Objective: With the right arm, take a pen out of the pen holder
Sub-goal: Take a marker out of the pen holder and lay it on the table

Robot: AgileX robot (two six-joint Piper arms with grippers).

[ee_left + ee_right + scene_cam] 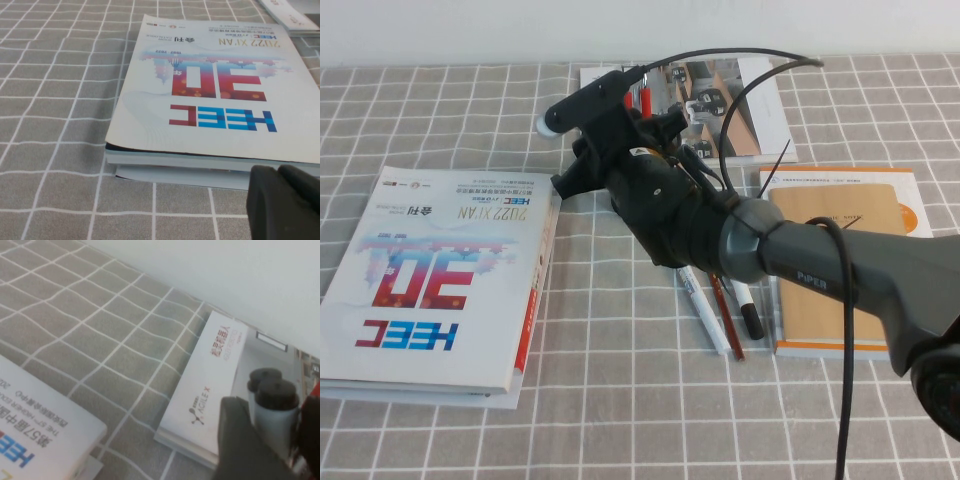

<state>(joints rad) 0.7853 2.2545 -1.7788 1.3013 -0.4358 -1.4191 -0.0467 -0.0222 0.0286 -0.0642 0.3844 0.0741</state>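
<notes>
While the right gripper [274, 412] sits at the far side of the table over the pen holder, the lift itself is not yet done. Its fingers [242, 440] stand partly apart on either side of a black-capped pen [276, 392], which stands upright between them beside a second cap [264, 374] — I cannot tell whether the pads press it. In the high view the holder is hidden behind the wrist. Three loose pens [725, 310] lie on the checked cloth [440, 110] under the forearm, well apart from the holder. What is left, as I judge it: close on the pen, draw it straight up, clear the rim. The left gripper [282, 200] hangs low beside the magazine [215, 90] — fingers together, holding nothing
</notes>
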